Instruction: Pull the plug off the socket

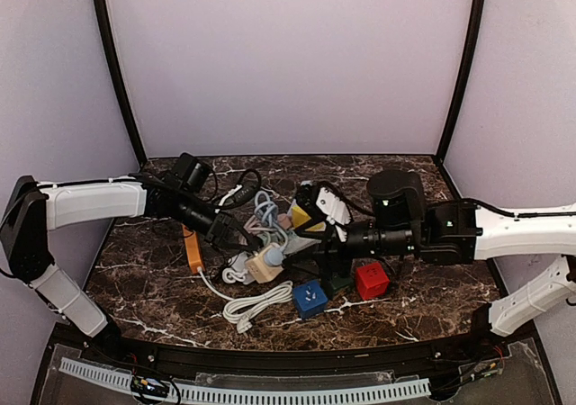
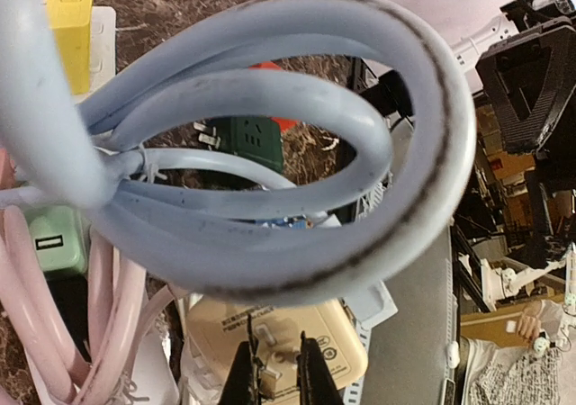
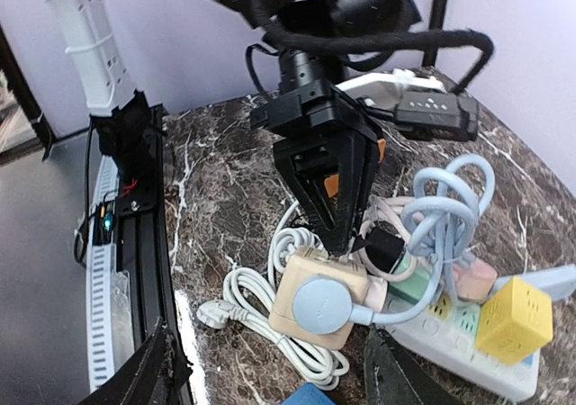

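1. Plug (image 3: pixel 319 304): a round, pale blue-grey disc seated flat against one side face of the beige cube socket (image 3: pixel 310 283). It is not yet pulled out.
2. That face of the beige cube socket points at the right gripper (image 3: pixel 270 333). The plug's pins must therefore run straight into the cube, so the pull axis is the line from the cube back toward that gripper.
3. The right gripper's jaws stand wide apart with nothing between them. The plug lies ahead of them, close to the centre line and just past the fingertips. This is the nearer arm for grasping the plug.
4. The left gripper (image 3: pixel 335 243) comes down onto the top of the beige cube socket, on the side away from the plug. Its jaws are slightly apart. The left wrist view shows the tips on the cube's upper face, but whether they pinch anything there cannot be told. It looks placed to hold the socket in place.
5. The pale blue cable (image 3: pixel 445 211) leaves the plug's edge sideways, then rises in loops beyond the cube, above the white power strip (image 3: pixel 468 364).
6. My judgement is that the right jaws should advance, close across the disc's rim clear of the cable exit, and draw straight back.
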`<state>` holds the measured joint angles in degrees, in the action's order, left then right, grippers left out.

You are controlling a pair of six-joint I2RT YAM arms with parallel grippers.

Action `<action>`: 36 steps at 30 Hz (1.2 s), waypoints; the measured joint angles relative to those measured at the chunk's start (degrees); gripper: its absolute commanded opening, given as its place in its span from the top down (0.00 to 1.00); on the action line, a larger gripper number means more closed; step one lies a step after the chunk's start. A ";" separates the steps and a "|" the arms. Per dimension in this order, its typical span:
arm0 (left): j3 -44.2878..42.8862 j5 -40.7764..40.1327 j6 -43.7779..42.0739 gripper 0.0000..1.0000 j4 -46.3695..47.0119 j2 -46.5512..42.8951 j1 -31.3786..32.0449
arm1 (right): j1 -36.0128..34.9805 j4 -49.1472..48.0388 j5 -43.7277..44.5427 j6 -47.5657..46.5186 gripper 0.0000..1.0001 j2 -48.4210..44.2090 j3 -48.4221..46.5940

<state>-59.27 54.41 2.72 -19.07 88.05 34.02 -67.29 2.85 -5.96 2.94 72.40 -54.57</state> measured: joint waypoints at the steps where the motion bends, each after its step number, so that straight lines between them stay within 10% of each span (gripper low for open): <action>1: 0.26 0.81 -0.79 0.99 -0.61 0.00 0.00 | -0.79 -0.20 -0.31 -2.58 0.37 0.39 0.00; 15: 0.39 5.33 -5.64 0.99 -4.50 0.00 0.00 | -4.68 2.03 0.24 -25.07 0.45 10.10 -5.03; 36: 0.42 6.25 -6.58 0.99 -5.01 -0.02 0.00 | -2.62 4.81 1.75 -28.87 0.51 15.74 -9.20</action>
<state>-58.85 60.66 -3.86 -24.08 88.03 34.02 -69.91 7.66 -4.21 -25.93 88.14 -63.77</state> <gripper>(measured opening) 0.057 0.491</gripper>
